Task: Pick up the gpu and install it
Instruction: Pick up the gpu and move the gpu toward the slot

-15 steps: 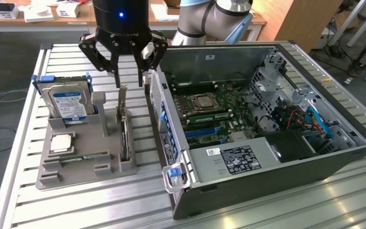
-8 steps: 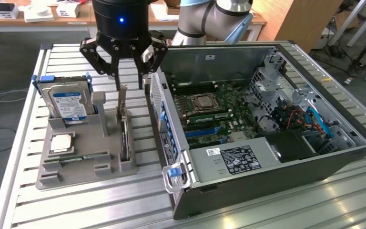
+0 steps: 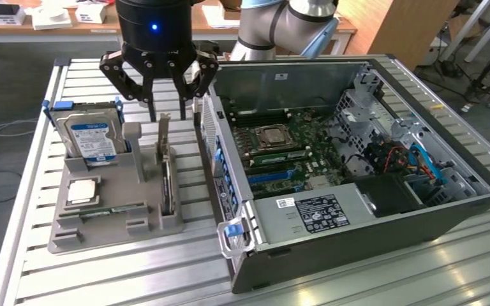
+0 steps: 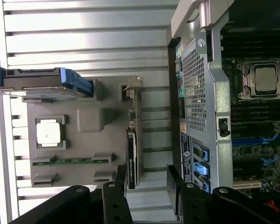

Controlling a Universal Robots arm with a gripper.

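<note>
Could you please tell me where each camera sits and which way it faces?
Exterior view: off the arm, raised, looking down obliquely at the slatted table, with the grey holder on the exterior view's left and the open computer case on its right; the arm and open gripper show.
Wrist view: on the wrist, looking straight down past the gripper's fingers at the holder and the case's edge.
Both share: the gpu standing on edge in the holder, the hard drive, the CPU socket.
</note>
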